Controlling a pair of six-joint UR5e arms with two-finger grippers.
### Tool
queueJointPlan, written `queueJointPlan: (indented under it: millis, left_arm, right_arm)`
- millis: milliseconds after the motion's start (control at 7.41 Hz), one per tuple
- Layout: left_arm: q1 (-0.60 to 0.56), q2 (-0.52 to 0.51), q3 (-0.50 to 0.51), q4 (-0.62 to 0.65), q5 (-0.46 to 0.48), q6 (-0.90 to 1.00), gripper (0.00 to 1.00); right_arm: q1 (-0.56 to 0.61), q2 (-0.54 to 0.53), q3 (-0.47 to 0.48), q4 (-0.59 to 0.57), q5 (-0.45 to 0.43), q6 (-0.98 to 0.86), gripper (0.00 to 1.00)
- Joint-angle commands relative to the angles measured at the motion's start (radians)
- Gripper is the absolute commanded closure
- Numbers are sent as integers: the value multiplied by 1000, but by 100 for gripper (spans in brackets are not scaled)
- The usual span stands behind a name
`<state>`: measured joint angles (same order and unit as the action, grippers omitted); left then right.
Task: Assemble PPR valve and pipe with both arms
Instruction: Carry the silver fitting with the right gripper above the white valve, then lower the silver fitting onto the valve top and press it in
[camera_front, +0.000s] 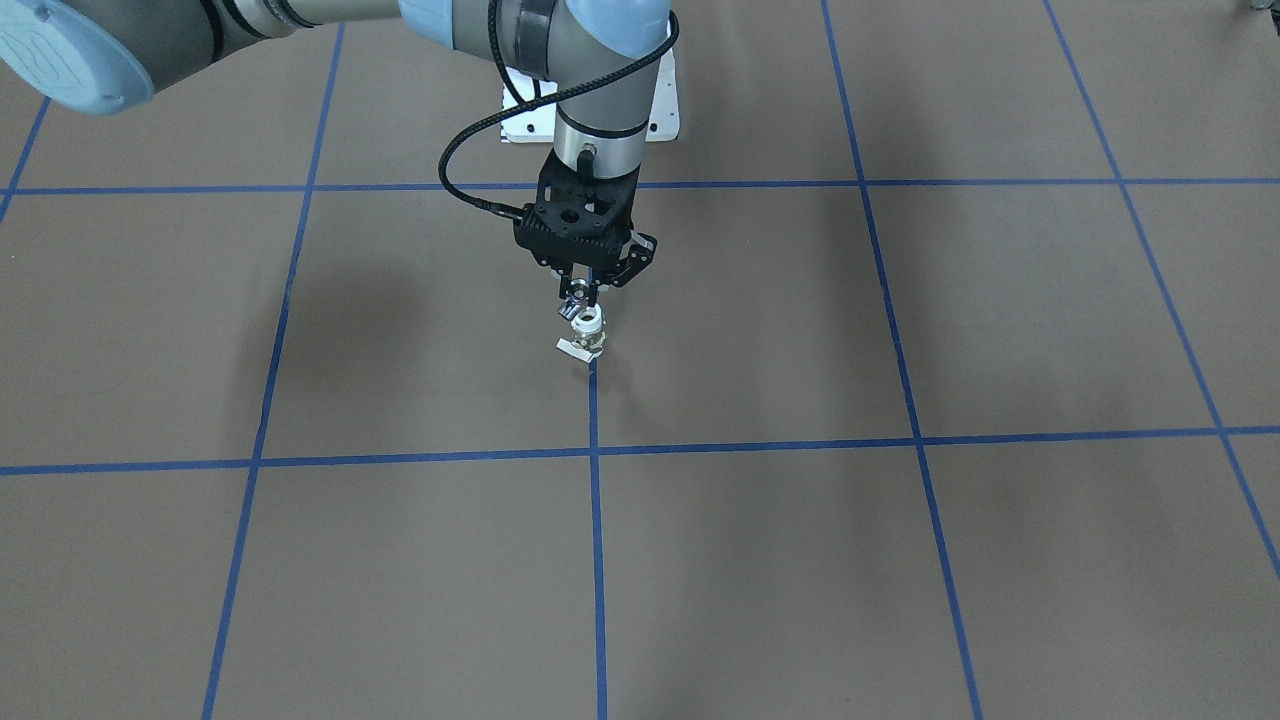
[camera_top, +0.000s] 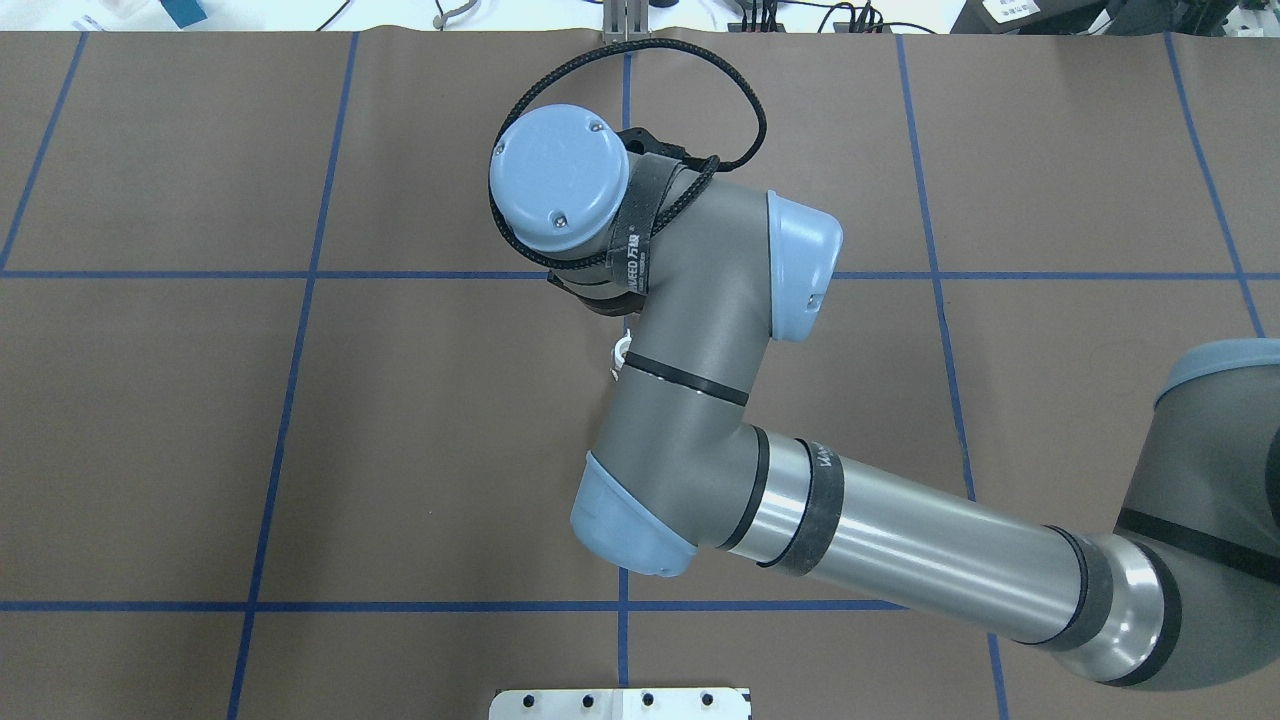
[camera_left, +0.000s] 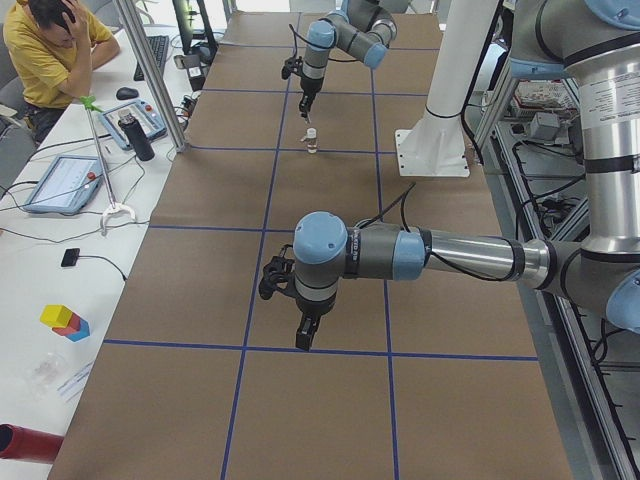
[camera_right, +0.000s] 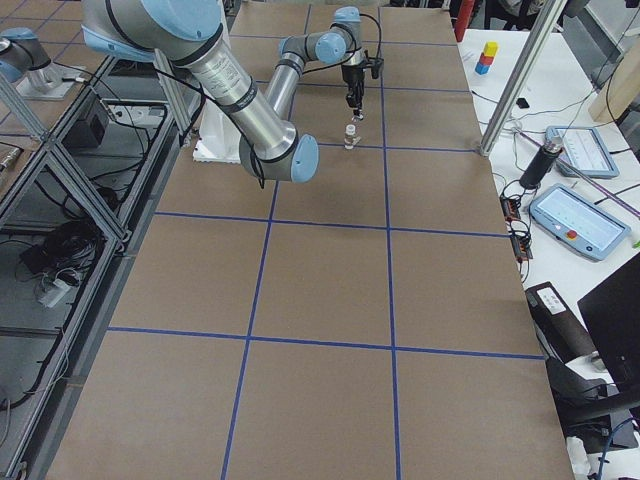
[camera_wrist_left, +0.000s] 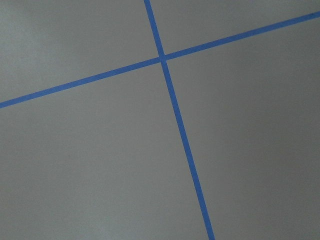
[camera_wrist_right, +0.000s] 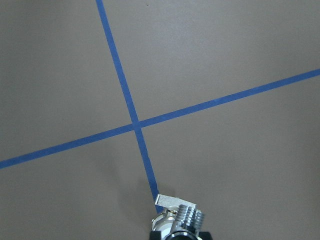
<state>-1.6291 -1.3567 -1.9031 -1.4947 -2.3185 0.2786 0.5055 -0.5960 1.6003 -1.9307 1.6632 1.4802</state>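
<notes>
The PPR valve stands upright on the brown table near a blue tape line, with its pale lever at the bottom left. My right gripper points straight down just above it, shut on the small silver pipe. The pipe sits at the valve's upper white end; I cannot tell whether they touch. The right wrist view shows the ribbed silver pipe with the valve's lever beneath it. In the overhead view the right arm hides all but a sliver of the valve. My left gripper hangs over bare table far away; I cannot tell whether it is open.
The white bolted pedestal base stands behind the right gripper. Blue tape lines cross the brown table. An operators' desk with a tablet and a bottle runs along the table's far side.
</notes>
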Motion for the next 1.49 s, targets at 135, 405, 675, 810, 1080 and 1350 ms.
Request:
queueJointPlan:
  millis: [135,405,675,810,1080,1350]
  left_arm:
    - [0,1,1,-1,1,1,0]
    - [0,1,1,-1,1,1,0]
    - [0,1,1,-1,-1,1,0]
    - [0,-1,2,-1,1,-1,0]
    - [0,-1,4,-1,1,1,0]
    - [0,-1,4,-1,1,1,0]
  right_arm:
    - [-36,5,-5,-5,-62,15,100]
    - [-58,-2,-5,-4,-83,18,100]
    - [-61,-2,-5,-2,-86,49,100]
    - [-61,-4,-5,-2,-91,49,100]
    - [-61,-8,-8,13,-115,49,100]
    - [-62,-8,-17,41,-120,51,100]
